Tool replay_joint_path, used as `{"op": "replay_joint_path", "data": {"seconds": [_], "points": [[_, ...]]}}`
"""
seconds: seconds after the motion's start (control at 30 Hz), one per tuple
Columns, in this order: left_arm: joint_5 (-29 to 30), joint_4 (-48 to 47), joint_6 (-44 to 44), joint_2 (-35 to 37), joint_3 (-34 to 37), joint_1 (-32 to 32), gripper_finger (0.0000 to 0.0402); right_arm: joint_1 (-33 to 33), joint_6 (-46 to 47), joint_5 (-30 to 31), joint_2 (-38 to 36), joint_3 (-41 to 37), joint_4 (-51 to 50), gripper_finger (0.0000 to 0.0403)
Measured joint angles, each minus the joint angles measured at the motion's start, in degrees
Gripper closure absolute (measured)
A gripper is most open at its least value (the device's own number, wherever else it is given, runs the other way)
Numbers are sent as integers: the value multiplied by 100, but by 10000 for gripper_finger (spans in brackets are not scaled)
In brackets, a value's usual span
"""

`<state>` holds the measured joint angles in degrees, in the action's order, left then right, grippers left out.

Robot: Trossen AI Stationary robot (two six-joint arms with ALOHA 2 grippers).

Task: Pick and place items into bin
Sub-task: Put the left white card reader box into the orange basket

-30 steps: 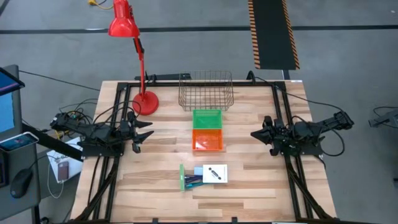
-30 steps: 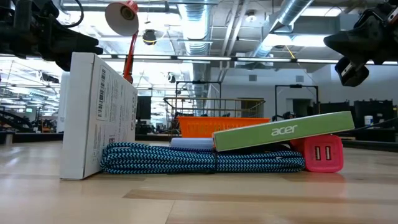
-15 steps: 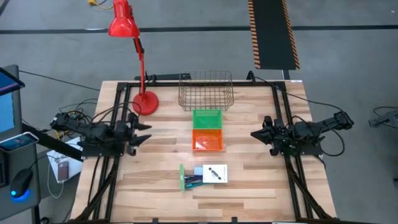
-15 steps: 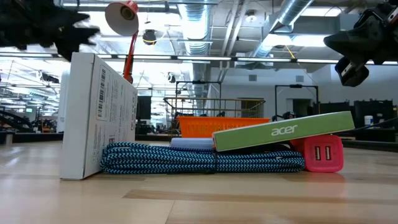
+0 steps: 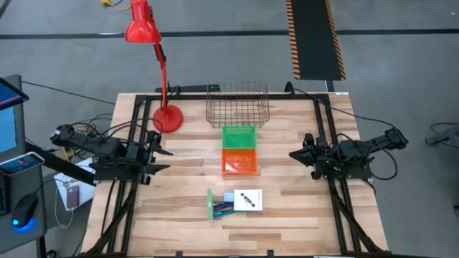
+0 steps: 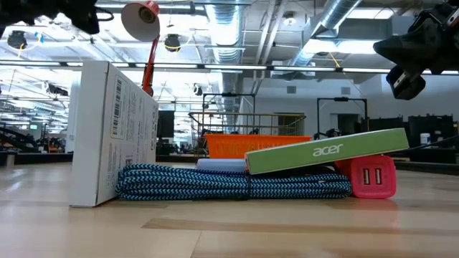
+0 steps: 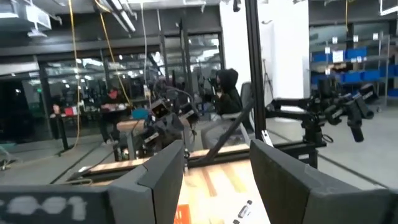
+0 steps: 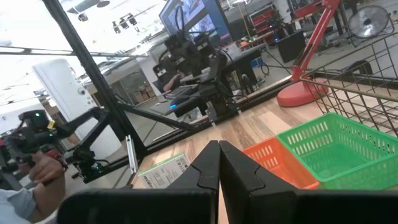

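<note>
The items lie in a small heap near the table's near edge: a white box with a black mark (image 5: 247,201), a green box (image 5: 209,204) and a blue braided cable (image 6: 229,183), with a red charger block (image 6: 373,177) beside them. The green box stands on its edge, and the black-marked white box rests tilted on the cable. My left gripper (image 5: 159,153) hovers open at the table's left side, well above the wood. My right gripper (image 5: 294,154) hovers shut at the right side. Its closed fingers (image 8: 219,155) point across the table. Neither is near the heap.
An orange bin (image 5: 239,162) and a green bin (image 5: 239,136) sit side by side at the table's middle, with a wire basket (image 5: 237,104) behind them. A red desk lamp stands on its base (image 5: 168,118) at the far left. A person's hand (image 8: 43,167) shows beyond the table.
My left arm has drawn back toward the table's left edge and its gripper has risen, going almost out of the top of the low view. The right arm and the heap of items have kept still.
</note>
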<state>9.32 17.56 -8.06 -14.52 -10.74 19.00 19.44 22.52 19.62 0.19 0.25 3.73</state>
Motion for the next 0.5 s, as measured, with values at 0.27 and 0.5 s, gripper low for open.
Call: {"op": "replay_joint_path", "data": {"seconds": [0.27, 0.5], "points": [[-646, -6, 28, -1623, -1078, 0, 226, -1, 0, -1, -2, 0, 0, 403], [-888, -366, -902, -2880, -1932, 49, 226, -1, 0, -2, -1, 0, 0, 403]]}}
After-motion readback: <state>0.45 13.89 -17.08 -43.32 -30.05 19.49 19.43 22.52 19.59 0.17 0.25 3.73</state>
